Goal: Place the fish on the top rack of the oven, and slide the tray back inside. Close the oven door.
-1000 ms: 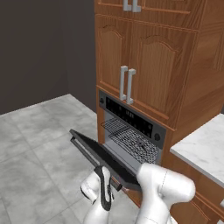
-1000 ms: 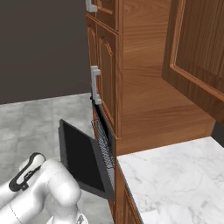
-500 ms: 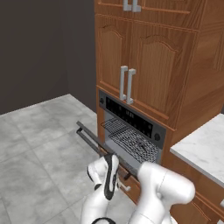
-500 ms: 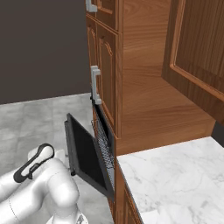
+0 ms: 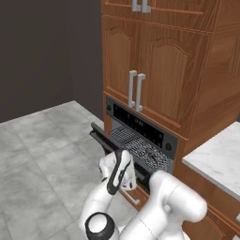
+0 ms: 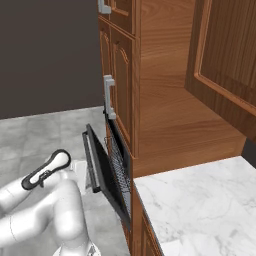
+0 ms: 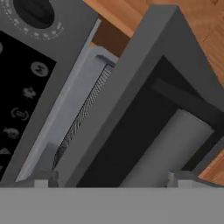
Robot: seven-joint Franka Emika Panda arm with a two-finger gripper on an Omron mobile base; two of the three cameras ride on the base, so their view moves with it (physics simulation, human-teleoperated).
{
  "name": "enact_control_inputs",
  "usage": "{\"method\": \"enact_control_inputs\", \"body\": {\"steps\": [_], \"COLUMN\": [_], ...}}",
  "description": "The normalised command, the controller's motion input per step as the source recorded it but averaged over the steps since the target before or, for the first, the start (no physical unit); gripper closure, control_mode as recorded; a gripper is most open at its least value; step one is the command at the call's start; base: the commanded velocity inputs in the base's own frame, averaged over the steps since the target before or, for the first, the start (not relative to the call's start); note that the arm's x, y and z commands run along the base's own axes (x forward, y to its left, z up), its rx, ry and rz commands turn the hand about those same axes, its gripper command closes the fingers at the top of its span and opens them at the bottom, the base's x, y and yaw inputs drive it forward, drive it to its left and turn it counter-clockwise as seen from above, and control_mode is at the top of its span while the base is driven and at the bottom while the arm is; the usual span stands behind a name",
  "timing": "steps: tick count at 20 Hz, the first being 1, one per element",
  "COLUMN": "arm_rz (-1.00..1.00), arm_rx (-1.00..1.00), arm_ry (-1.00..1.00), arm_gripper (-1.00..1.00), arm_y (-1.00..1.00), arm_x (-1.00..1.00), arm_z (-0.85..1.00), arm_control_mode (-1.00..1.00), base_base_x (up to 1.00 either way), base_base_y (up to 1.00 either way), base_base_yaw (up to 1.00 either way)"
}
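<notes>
Gaping wide and holding nothing, the claw (image 7: 109,179) sits against the half-open oven door (image 7: 144,118), its grey handle (image 7: 168,146) between the fingertips.

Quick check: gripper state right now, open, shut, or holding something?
Gripper: open, holding nothing; its fingertips straddle the handle of the half-open black oven door.
</notes>
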Motion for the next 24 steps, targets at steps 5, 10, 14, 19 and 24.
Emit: {"method": "enact_control_inputs", "body": {"steps": [5, 10, 14, 19, 24], "arm_rz": [-0.29, -0.29, -0.28, -0.27, -0.26], "arm_rx": [-0.14, -0.13, -0.10, -0.09, -0.06], "arm_ry": [0.00, 0.00, 0.00, 0.00, 0.00], "arm_gripper": [-1.00, -1.00, -1.00, -1.00, -1.00], "arm_y": [-1.00, -1.00, -1.00, -1.00, -1.00], "arm_x": [0.18, 0.20, 0.16, 0.17, 0.18], "arm_z": [0.48, 0.44, 0.36, 0.33, 0.26], "arm_control_mode": [-1.00, -1.00, -1.00, -1.00, -1.00], "base_base_x": [0.00, 0.00, 0.00, 0.00, 0.00], "base_base_y": [0.00, 0.00, 0.00, 0.00, 0.00], "base_base_yaw": [0.00, 0.00, 0.00, 0.00, 0.00]}}
